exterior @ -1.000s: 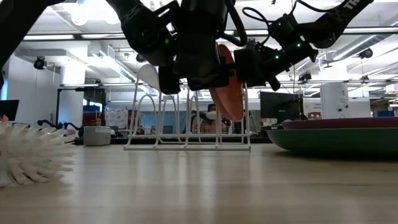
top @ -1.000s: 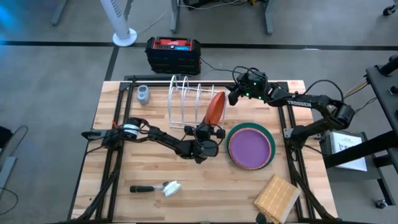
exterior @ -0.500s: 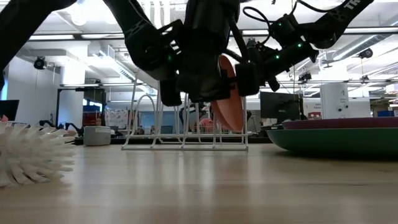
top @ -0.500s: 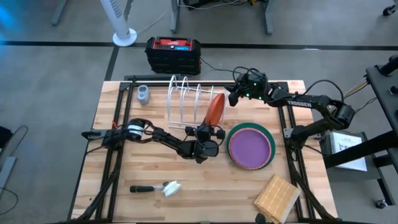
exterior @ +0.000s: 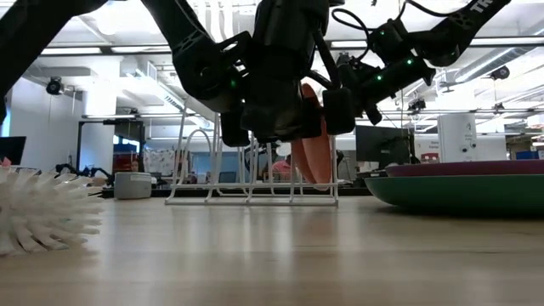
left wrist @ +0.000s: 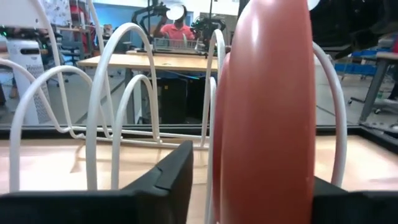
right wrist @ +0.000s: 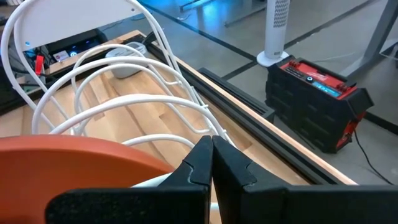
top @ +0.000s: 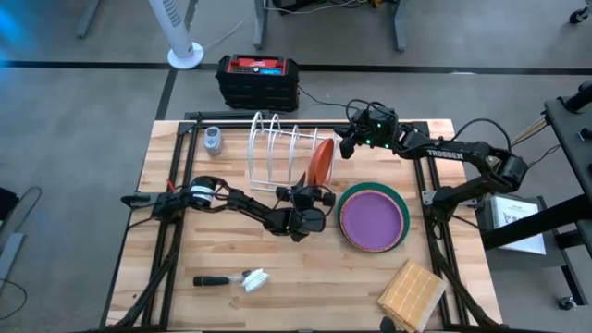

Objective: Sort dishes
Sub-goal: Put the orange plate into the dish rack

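Left gripper (left wrist: 249, 186), jaws spread either side of the orange plate (left wrist: 267, 118), which stands on edge in the white wire rack (top: 277, 148). Right gripper (right wrist: 211, 165) pressed together above the rim. Plate likely rigid, light, slick, breakable; pinch the rim.

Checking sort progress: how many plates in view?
3. Orange plate stands on edge in the rack, at the left pincer. Purple plate lies in the teal plate, right of it. More may be hidden under these.
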Tool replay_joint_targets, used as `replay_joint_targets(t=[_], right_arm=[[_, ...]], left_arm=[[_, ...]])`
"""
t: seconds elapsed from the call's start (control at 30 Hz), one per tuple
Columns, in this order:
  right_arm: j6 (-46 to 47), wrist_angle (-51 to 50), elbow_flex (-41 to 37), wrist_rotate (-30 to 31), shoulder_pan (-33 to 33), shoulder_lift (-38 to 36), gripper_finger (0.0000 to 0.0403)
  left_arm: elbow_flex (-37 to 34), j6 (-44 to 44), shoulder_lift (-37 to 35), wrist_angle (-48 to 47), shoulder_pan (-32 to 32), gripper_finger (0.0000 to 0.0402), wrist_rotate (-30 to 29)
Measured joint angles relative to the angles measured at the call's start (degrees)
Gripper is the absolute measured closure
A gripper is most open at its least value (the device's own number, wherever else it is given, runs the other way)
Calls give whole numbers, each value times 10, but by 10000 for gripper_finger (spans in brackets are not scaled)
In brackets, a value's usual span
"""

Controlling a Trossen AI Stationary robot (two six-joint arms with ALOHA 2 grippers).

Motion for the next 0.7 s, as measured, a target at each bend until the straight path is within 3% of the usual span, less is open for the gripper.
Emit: replay_joint_targets(t=[0.4, 0.7], right_arm=[[-6, -5, 0, 2, 0, -1, 403], [-10, -53, -3, 4, 0, -35, 403]], left_arm=[[0, 101, -21, 2, -8, 180, -8], [0, 138, -39, 2, -29, 161, -9]])
